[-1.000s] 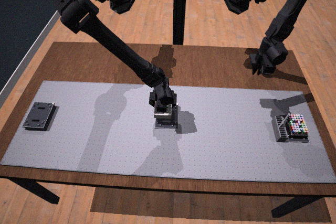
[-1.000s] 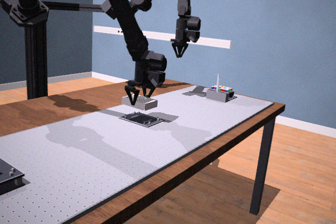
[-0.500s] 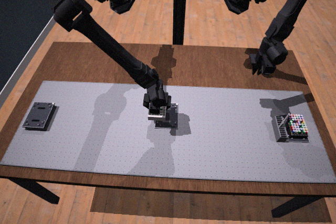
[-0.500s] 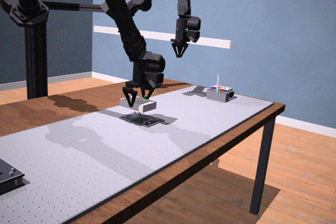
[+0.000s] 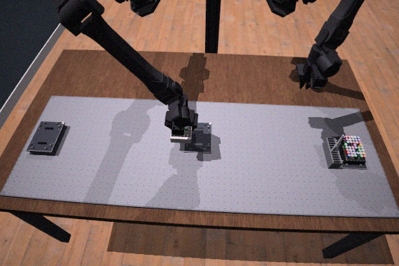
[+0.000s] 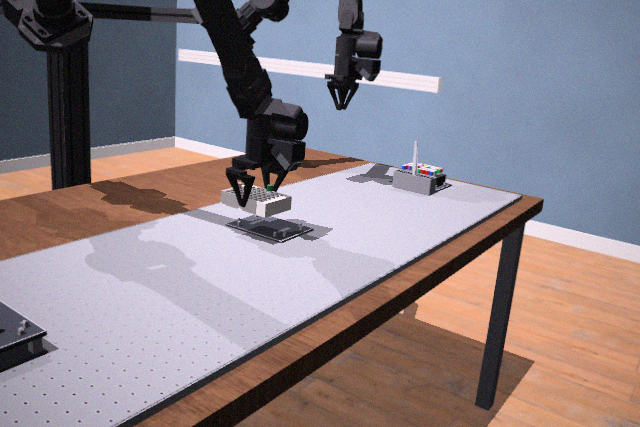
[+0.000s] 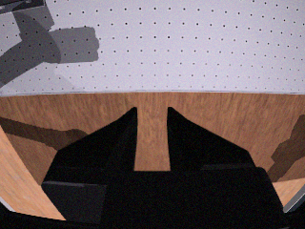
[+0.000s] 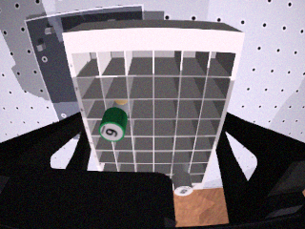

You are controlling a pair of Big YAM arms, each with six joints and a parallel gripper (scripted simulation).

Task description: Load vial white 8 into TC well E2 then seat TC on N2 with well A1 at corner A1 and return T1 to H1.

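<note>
Tube carrier TC (image 5: 180, 139) (image 6: 273, 205) (image 8: 152, 40), in the top view, hangs under the right hand (image 5: 181, 124) (image 6: 259, 196) (image 8: 153, 114), partly over the middle nest (image 5: 204, 137) (image 6: 268, 228) (image 8: 52, 72). The raised nest N2 (image 5: 48, 137) (image 6: 15, 331) stands well apart, near one end of the surface (image 5: 257, 175) (image 6: 361, 226) (image 7: 167, 62). At the other end are the vial rack R1 (image 5: 354, 160) (image 6: 440, 178), full of coloured caps, and just beside it the forceps holder H1 (image 5: 331, 156) (image 6: 413, 182), with the forceps T1 (image 5: 336, 142) (image 6: 415, 156) in it.

From the exterior view, TC is up in the air, apart from the nest below. The right hand is spread wide, its fingers clamped on opposite sides of TC. The left hand (image 5: 306, 87) (image 6: 340, 108) (image 7: 152, 114) is raised well away from TC.

Through the left wrist view, that hand is open only a little, with nothing between its fingertips.

Seen from the right wrist, TC lies between the fingers. A green-capped vial (image 8: 113, 125) stands in one of its wells, and a pale-capped vial (image 8: 182, 183) shows near the end closest to the camera; its number and well are too unclear to tell.
</note>
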